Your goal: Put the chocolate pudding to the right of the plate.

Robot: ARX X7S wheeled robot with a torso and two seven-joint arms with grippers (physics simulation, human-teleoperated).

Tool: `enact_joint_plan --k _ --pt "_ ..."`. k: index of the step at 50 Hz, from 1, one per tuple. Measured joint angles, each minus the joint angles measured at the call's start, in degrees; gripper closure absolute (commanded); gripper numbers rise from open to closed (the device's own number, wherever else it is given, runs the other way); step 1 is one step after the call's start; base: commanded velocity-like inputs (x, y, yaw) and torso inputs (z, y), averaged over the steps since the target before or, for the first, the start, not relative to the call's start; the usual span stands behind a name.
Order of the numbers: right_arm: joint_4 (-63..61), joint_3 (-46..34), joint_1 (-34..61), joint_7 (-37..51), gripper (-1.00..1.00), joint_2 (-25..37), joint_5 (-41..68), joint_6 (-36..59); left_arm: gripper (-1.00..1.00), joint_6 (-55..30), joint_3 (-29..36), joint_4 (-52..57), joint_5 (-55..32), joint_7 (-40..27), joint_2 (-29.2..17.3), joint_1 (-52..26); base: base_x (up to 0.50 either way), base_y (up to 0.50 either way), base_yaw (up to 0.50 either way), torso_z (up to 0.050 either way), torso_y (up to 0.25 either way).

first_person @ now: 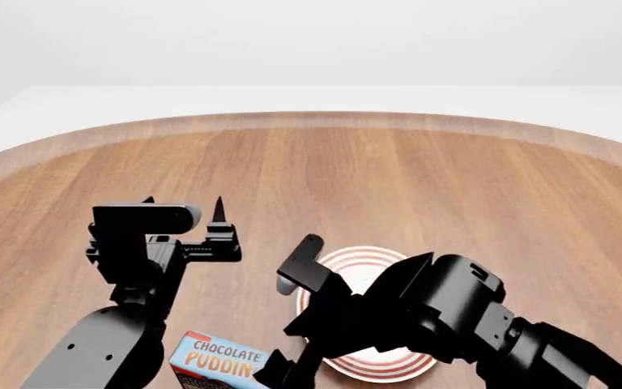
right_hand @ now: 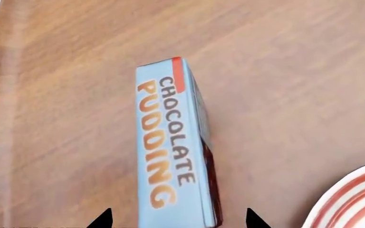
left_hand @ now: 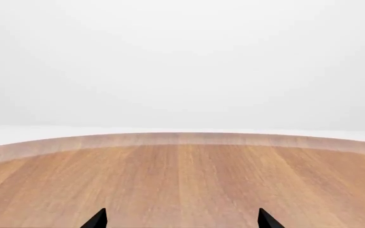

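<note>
Two black arms over a round wooden table (first_person: 398, 162) with pale rim, white surround.

Small rectangular chocolate pudding carton (right_hand: 169, 147), light blue top, red edge, dark brown side, white-and-orange lettering: lies flat on the wood at the near edge of the head view (first_person: 216, 362), just left of the plate, apart from it. Its lower part is cut off by the frame there.

Round white plate with thin red concentric rings (first_person: 363, 261): near centre of table's near side, largely covered by the right arm in head view. A bit of its rim shows in the right wrist view (right_hand: 353, 199), beside the carton, not touching.

Right gripper (right_hand: 177, 219): fingers spread, one black tip on either side of the carton's end, wood visible between tips and box; no contact seen.

Left gripper (left_hand: 181, 219): fingers spread wide over bare wood, nothing between them. In head view it sits left of the plate (first_person: 185, 212), tips pointing away toward the far table edge.
</note>
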Motion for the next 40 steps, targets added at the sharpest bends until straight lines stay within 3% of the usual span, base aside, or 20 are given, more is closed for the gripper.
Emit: enact_joint_plan --k 37,38,40 --pt "10.2 -9.0 -0.6 -6.8 -1.0 -4.6 -5.9 -4.8 -1.0 1.5 0.4 -0.7 -0.8 -0.1 -0.5 0.7 0.0 0.0 0.0 0.0 0.0" --pt "10.2 -9.1 -0.6 -6.9 1.0 -4.7 -6.0 -4.8 -1.0 1.5 0.5 -0.7 -0.8 -0.1 -0.5 0.8 0.0 0.0 0.0 0.0 0.0" --pt "10.4 -9.2 -0.6 -6.6 1.0 -4.8 -6.3 -4.9 -1.0 1.7 0.5 -0.8 -0.8 -0.1 -0.5 0.8 0.0 0.0 0.0 0.0 0.0"
